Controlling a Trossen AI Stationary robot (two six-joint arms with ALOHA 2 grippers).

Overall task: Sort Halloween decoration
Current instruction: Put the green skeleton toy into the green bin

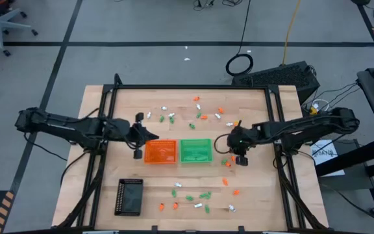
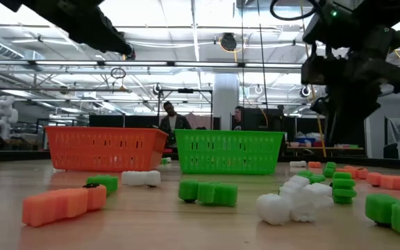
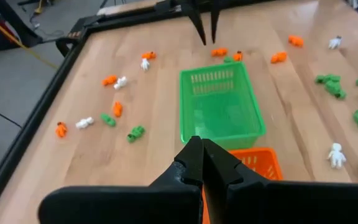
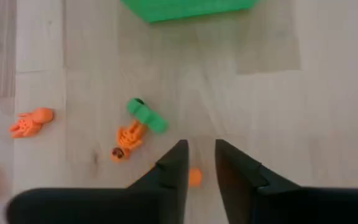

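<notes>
Small orange, green and white Halloween trinkets lie scattered on the wooden table, some far of the trays (image 1: 197, 117) and some near the front edge (image 1: 200, 198). In the middle an orange tray (image 1: 160, 151) and a green tray (image 1: 195, 151) stand side by side. My left gripper (image 3: 202, 158) is shut and empty, and hovers at the orange tray's left edge (image 1: 152, 135). My right gripper (image 4: 201, 155) is open by a narrow gap and points down at the table just right of the green tray (image 1: 227, 147). A green trinket (image 4: 146, 116) and an orange one (image 4: 128, 138) lie ahead of its fingers.
A black rectangular tray (image 1: 129, 196) lies at the near left. Dark frame rails (image 1: 187, 86) run along the table's far edge and both sides. A tiny orange piece (image 4: 194, 177) lies beside my right gripper's finger. In the low view, people stand in the room beyond.
</notes>
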